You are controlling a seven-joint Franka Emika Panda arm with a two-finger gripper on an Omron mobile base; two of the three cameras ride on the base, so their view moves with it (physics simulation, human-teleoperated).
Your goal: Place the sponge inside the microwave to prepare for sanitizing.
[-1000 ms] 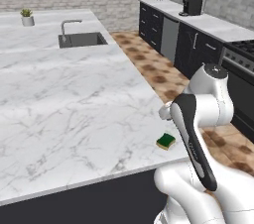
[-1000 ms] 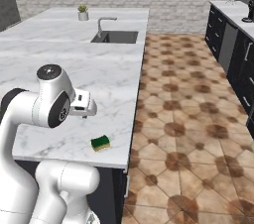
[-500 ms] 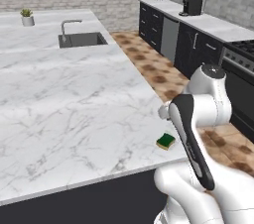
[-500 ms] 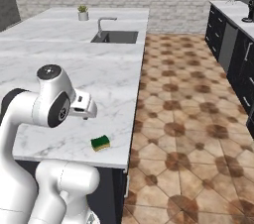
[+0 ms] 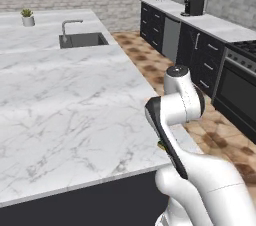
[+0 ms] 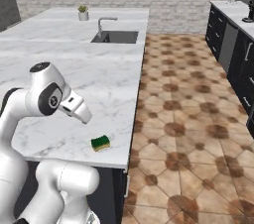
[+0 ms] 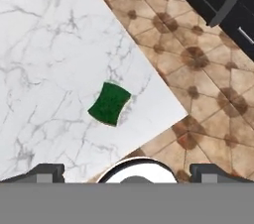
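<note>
Approaching from above with the fingers (image 7: 126,173) spread wide apart and empty, the hand should descend squarely over the sponge (image 7: 109,103), which lies flat near the corner of the marble surface (image 7: 49,59), and close across its narrower sides.

Matt green sponge (image 7: 110,103) lies on a smooth, veined white marble counter (image 7: 49,59).

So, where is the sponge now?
The sponge lies flat on the marble counter, near its front corner beside the tiled floor. In the hand view it lies green side up, ahead of the open claw.
</note>
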